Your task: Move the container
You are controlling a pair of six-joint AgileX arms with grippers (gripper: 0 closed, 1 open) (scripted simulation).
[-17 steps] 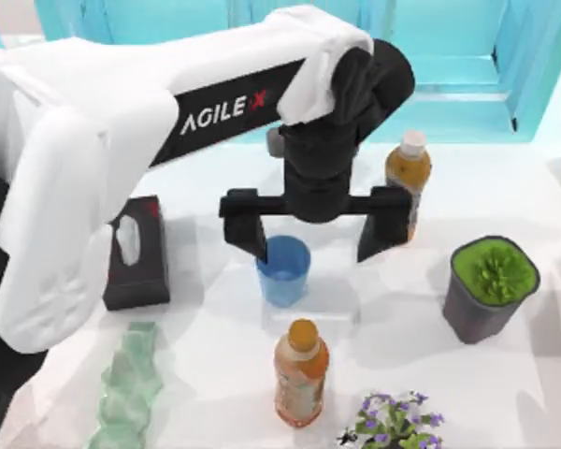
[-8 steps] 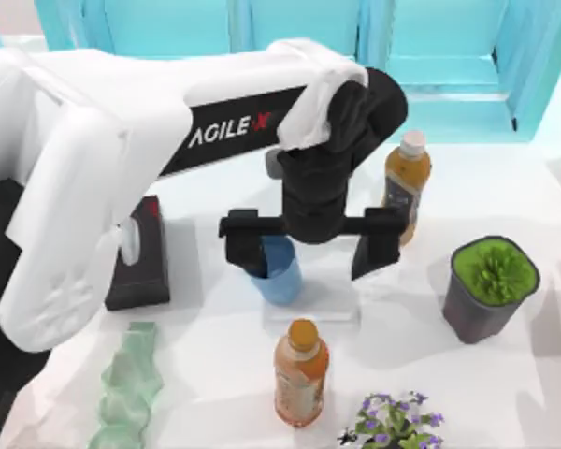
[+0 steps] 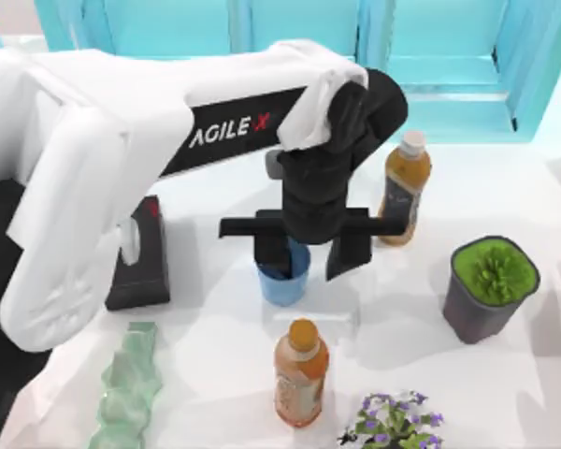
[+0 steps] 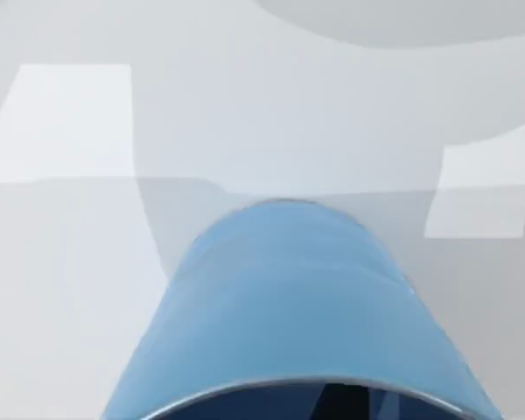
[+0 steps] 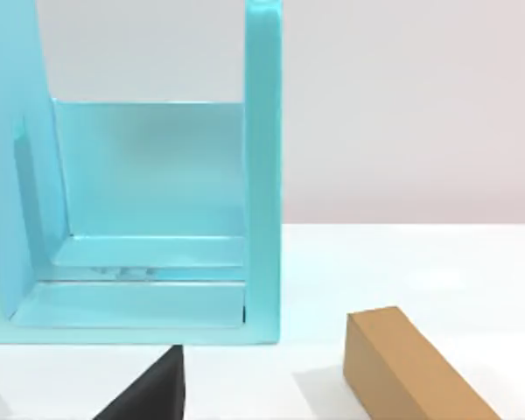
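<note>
2 fingers of the left gripper (image 3: pixel 310 254) straddle the container (image 3: pixel 283 277), one inside the rim, one outside; the jaws stand apart, not visibly clamped. The cup stands upright on the table (image 3: pixel 215 318), directly beneath the gripper. Approach appears complete; grasp, lift and transfer remain. Right arm is parked near a teal shelf (image 5: pixel 262 175).

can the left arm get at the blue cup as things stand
Probably yes. The left end effector already sits over the blue cup, one finger at the rim on each side. The bottles and the tissue box stand apart, so nothing blocks it.
</note>
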